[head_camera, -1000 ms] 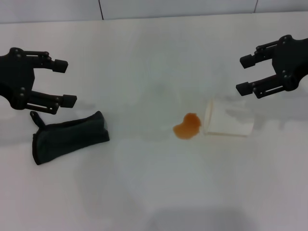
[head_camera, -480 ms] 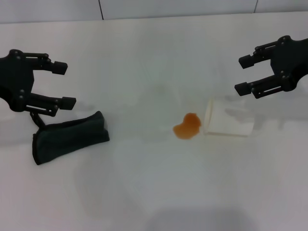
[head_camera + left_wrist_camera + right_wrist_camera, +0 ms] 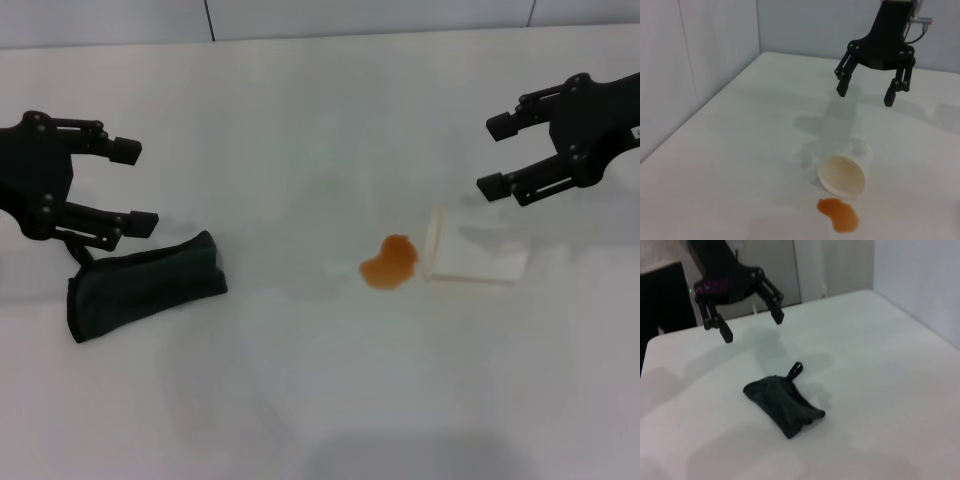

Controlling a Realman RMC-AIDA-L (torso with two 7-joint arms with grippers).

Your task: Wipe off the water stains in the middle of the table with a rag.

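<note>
The water stains are a small orange-brown puddle in the middle of the white table; they also show in the left wrist view. The dark green-black rag lies folded at the left, its loop toward my left gripper; it also shows in the right wrist view. My left gripper is open, empty, hovering high above and behind the rag's loop end. My right gripper is open and empty, hovering at the right behind the cup. Each gripper shows in the other's wrist view: the right, the left.
A white paper cup lies on its side just right of the puddle, mouth toward it; it also shows in the left wrist view. A grey wall runs along the table's far edge.
My right gripper has moved a little left. My left gripper has shifted slightly down toward the rag. The rag, the puddle and the cup have not moved.
</note>
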